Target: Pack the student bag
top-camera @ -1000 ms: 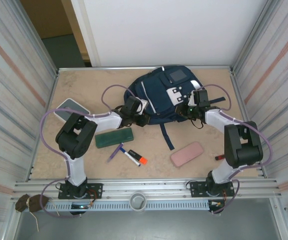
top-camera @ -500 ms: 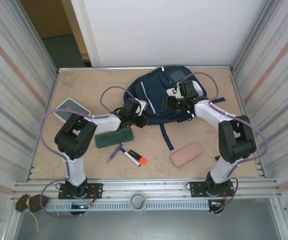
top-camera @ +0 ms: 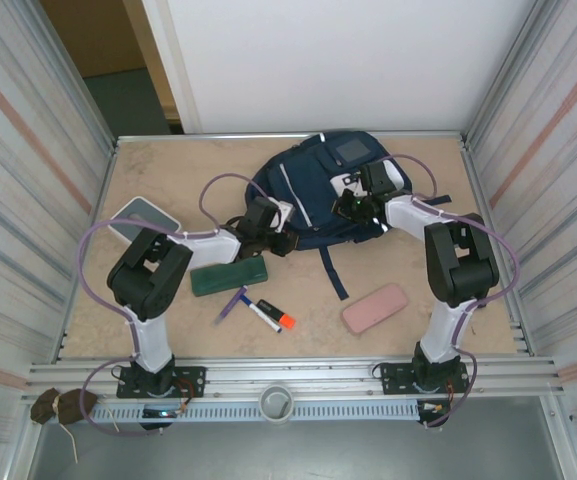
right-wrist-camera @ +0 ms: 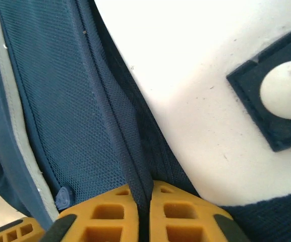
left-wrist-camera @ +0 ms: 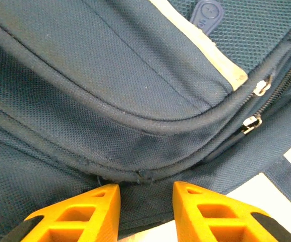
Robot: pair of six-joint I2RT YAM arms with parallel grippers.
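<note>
One student bag lies mid-rear on the table. The left gripper has jaws apart at its lower seam. The right gripper is closed, pinching a fabric fold beside a white patch.

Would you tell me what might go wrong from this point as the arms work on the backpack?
1. The right end effector pinches only a thin seam of the student bag; a pull may slip off it or drag the whole bag instead of opening it.
2. The zipper pulls look closed, so the green case and pink case may have no way in.
</note>
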